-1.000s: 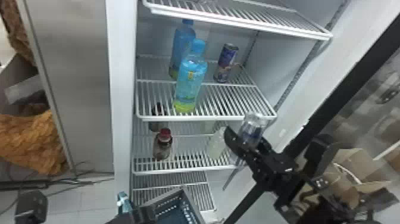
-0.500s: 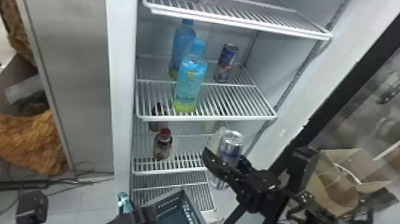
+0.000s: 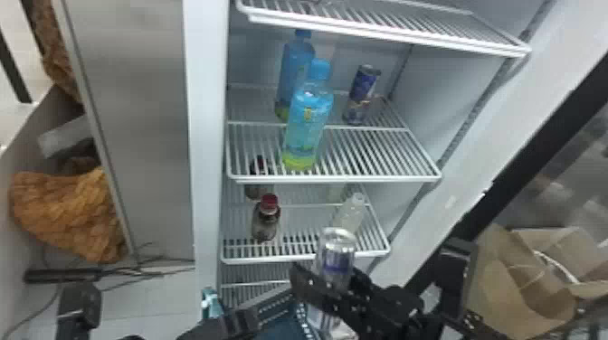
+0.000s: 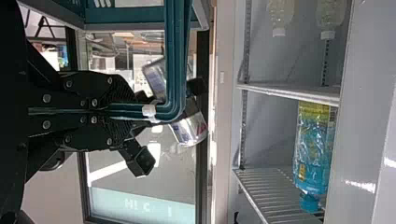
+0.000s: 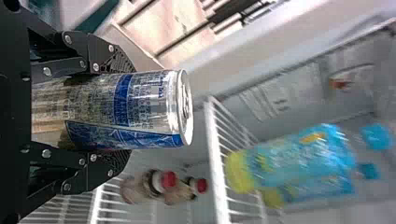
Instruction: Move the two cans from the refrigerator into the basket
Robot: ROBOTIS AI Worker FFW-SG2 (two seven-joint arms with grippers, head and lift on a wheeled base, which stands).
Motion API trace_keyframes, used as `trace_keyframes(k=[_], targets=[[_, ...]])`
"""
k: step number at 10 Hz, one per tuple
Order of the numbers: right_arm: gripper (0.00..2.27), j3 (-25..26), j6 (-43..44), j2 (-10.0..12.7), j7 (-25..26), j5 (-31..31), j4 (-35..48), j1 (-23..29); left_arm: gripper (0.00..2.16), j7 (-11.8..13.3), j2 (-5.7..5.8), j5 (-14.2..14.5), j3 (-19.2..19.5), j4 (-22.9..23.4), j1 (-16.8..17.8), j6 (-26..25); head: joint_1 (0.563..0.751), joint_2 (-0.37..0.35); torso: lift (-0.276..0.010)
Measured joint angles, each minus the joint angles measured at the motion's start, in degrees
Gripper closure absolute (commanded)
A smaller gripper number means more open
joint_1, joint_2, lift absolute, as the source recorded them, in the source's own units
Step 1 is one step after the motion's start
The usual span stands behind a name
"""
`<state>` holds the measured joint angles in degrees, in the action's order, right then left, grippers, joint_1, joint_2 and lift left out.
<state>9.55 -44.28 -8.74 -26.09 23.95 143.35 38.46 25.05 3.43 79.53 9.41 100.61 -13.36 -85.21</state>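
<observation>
Right end effector point(image 3: 326, 279) gripping silver-blue can point(image 3: 335, 255), lower centre of head view; left end effector point(image 3: 237, 323) clenched on basket point(image 3: 281, 302), bottom edge. Beyond: red-capped bottle point(image 3: 266, 224), pale bottle point(image 3: 350, 216) on lower shelf point(image 3: 289, 260). Upper centre, second can point(image 3: 363, 86) stands right of blue bottles point(image 3: 310, 117).

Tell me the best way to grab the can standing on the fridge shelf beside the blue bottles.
I'd grip the can around mid-height, coming level from the open front, keeping right of the nearer blue bottle: it stands upright with a round side wall.
</observation>
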Motion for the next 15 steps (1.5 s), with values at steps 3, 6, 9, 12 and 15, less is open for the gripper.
trace_keyframes(k=[3, 6, 9, 12, 15], targets=[[1.18, 0.43, -8.19, -0.61, -3.84, -1.23, 0.75, -0.09, 1.20, 0.00, 0.15, -0.01, 0.07, 0.00, 0.20, 0.11, 0.695, -0.262, -0.035], [0.95, -1.41, -15.94, -2.48, -9.05, -0.68, -0.82, -2.86, 1.20, 0.00, 0.25, -0.04, 0.07, 0.00, 0.29, 0.15, 0.695, -0.221, -0.035], [0.10, -3.78, -19.46, -3.89, -11.46, -0.58, -4.50, -6.21, 1.20, 0.00, 0.19, 0.04, -0.03, 0.00, 0.28, 0.29, 0.695, -0.195, -0.035], [0.12, -1.58, -17.68, -3.33, -11.43, 1.41, -5.43, -6.26, 1.20, 0.00, 0.18, 0.22, 0.07, 0.00, 0.13, 0.42, 0.695, -0.198, -0.035], [0.12, 4.63, -5.99, -1.85, -10.14, 1.63, -5.72, -6.24, 1.20, 0.00, 0.17, 0.33, 0.08, 0.00, 0.01, 0.42, 0.695, -0.275, -0.035]])
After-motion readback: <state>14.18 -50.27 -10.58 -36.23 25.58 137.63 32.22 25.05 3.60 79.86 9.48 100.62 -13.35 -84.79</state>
